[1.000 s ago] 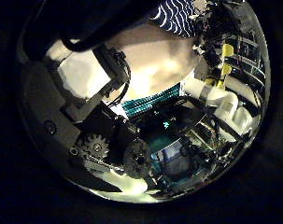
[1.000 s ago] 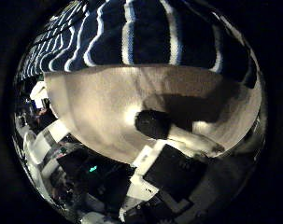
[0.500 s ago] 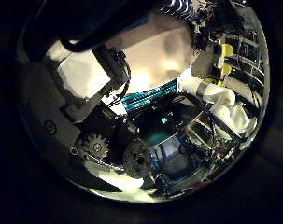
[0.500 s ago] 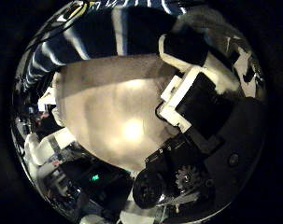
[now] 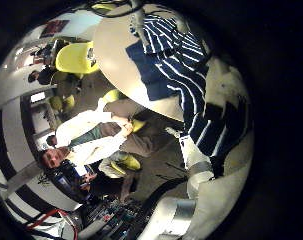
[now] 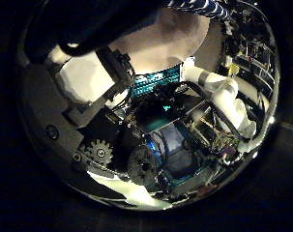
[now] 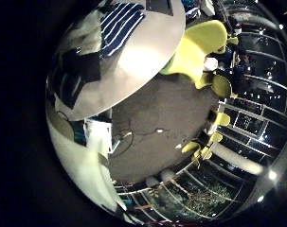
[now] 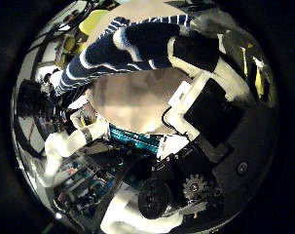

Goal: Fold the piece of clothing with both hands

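The striped piece of clothing [image 5: 176, 70] is partly lifted off the round pale table [image 5: 116, 45], some way off from my left hand. In the left thumb side palm view only its striped edge [image 6: 199, 8] shows, beyond that hand's own fingers [image 6: 98, 82], which stay relaxed and hold nothing. The right thumb side palm view has the clothing [image 8: 123, 49] bunched above the table [image 8: 137, 93]. My right hand's fingers [image 8: 210, 102] reach in beside it with the cloth between them. From the right little finger side the clothing [image 7: 119, 26] looks small.
Chairs [image 7: 195, 47] stand round the table on the floor, and more chairs [image 5: 76, 58] are beyond the table edge. A white arm [image 6: 219, 92] crosses the left thumb side palm view. Racks and screens [image 8: 132, 139] stand past the table.
Both palm cameras still look at the table. The clothing has slid to the rim of the left view. In the right view it has shrunk.
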Controlling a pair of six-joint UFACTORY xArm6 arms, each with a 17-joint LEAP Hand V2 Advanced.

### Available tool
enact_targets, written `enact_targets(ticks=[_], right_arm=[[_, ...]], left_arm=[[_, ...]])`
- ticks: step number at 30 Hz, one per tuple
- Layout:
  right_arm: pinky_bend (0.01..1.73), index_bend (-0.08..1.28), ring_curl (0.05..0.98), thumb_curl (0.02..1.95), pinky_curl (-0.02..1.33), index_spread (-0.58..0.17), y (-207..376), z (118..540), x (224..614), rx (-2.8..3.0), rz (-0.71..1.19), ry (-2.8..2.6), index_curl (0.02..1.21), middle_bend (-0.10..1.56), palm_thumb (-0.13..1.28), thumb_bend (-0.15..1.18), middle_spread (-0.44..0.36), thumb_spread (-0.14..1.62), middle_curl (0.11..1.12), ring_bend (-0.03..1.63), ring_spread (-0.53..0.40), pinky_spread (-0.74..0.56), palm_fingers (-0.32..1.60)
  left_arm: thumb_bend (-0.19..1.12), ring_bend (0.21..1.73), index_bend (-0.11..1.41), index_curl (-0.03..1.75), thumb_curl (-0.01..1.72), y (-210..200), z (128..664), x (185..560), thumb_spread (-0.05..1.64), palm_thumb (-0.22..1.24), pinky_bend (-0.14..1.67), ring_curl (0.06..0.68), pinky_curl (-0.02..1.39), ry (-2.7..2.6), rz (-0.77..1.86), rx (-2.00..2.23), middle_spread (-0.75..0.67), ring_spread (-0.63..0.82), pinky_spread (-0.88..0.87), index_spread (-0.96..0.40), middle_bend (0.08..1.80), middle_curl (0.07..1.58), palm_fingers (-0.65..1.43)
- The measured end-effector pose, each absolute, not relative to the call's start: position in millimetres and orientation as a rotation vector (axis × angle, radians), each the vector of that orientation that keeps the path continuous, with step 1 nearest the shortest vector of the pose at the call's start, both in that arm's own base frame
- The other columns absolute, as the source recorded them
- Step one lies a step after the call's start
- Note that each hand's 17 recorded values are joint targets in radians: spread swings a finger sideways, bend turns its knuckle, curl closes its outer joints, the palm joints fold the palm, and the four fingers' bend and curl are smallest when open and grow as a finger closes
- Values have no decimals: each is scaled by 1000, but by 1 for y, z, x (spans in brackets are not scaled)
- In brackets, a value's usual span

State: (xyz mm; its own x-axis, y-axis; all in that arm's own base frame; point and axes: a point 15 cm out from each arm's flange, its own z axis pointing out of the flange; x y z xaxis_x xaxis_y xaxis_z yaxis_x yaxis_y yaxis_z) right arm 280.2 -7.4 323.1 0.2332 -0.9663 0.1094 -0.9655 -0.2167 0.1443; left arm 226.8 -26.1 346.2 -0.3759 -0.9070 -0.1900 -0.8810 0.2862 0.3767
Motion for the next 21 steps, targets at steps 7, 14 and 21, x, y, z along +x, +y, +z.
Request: enact_targets(ticks=[7, 14, 21], right_arm=[[1338, 1027, 795, 611, 861, -353, 0, 320, 338, 2291, -56, -1810, 1034, 1261, 1025, -8, -196, 1221, 919, 1368, -250, -181, 995], [1315, 1035, 809, 628, 918, -349, 9, 284, 402, 2252, -126, -1746, 1037, 1266, 1003, -12, -193, 1226, 919, 1367, -250, -185, 982], [1286, 1040, 828, 618, 981, -348, 12, 247, 471, 2223, -128, -1695, 1042, 1271, 940, -15, -187, 1234, 928, 1373, -254, -192, 937]], left_arm=[[-17, 1317, 178, 1484, 532, -14, 344, 303, 1067, 784, 1253, 512, 591, -2438, -771, 1793, -675, -474, -598, -609, 813, 1056, 1064], [-22, 1322, 171, 1497, 527, -16, 296, 394, 1074, 783, 1244, 519, 603, -2415, -772, 1798, -678, -470, -594, -595, 797, 1070, 1029], [-26, 1319, 167, 1492, 504, -24, 254, 454, 1084, 724, 1227, 523, 613, -2442, -791, 1777, -685, -471, -601, -577, 790, 1083, 967]])
